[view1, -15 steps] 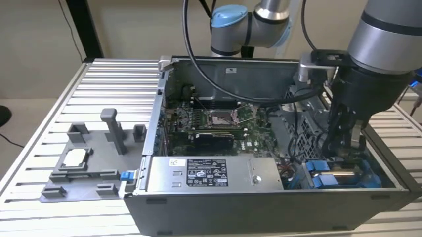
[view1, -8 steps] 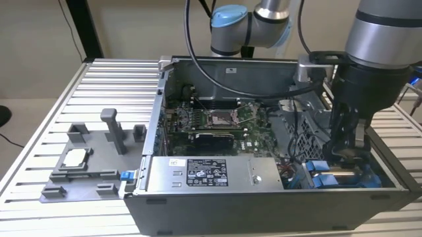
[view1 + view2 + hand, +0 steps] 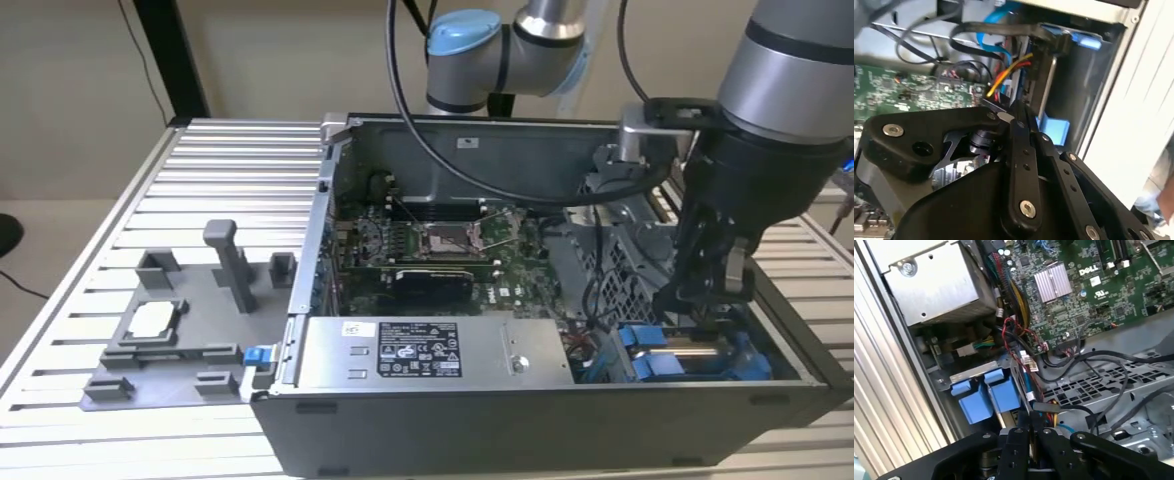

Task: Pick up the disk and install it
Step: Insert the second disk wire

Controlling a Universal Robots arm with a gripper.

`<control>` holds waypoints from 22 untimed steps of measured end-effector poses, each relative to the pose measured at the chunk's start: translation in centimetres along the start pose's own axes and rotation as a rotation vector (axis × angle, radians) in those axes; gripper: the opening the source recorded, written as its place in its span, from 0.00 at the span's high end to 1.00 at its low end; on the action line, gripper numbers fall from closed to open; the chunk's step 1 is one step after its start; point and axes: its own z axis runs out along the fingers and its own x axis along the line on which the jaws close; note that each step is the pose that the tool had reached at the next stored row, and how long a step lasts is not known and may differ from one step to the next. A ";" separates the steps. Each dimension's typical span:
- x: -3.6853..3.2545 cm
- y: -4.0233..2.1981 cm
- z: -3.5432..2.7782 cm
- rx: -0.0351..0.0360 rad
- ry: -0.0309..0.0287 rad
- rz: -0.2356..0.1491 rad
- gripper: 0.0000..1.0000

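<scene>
Slatted aluminium table (image 3: pixel 200 170) carries everything: an open computer case (image 3: pixel 534 400) over its middle and, by the edge at the exterior view's left, a grey fixture tray (image 3: pixel 174 350) with upright posts and a small silver chip (image 3: pixel 151 318) seated in it. Inside the case, a green motherboard (image 3: pixel 441 240) covers the floor, and a grey labelled power-supply box (image 3: pixel 434 350) lies along the near wall. The robot arm (image 3: pixel 787 90) reaches down into the case corner at the exterior view's right, beside the drive cage (image 3: pixel 627 270). The gripper (image 3: pixel 707 285) hangs just above the disk (image 3: pixel 701 355), which sits low in the drive bay at that near corner, its silver body between blue carrier tabs (image 3: pixel 989 395). In both wrist views the black fingers (image 3: pixel 1026 450) stand drawn together, tips almost touching, with nothing seen between them. Bundled cables (image 3: pixel 1019 340), red, yellow and black, run past the bay, close to the blue tabs.
</scene>
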 end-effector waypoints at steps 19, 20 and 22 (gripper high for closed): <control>0.76 -1.24 -1.38 -0.0893 -0.1638 0.016 1.00; 0.86 -1.28 -1.38 -0.0904 -0.1664 0.017 1.00; 1.02 -1.46 -1.37 -0.0927 -0.1718 0.017 1.00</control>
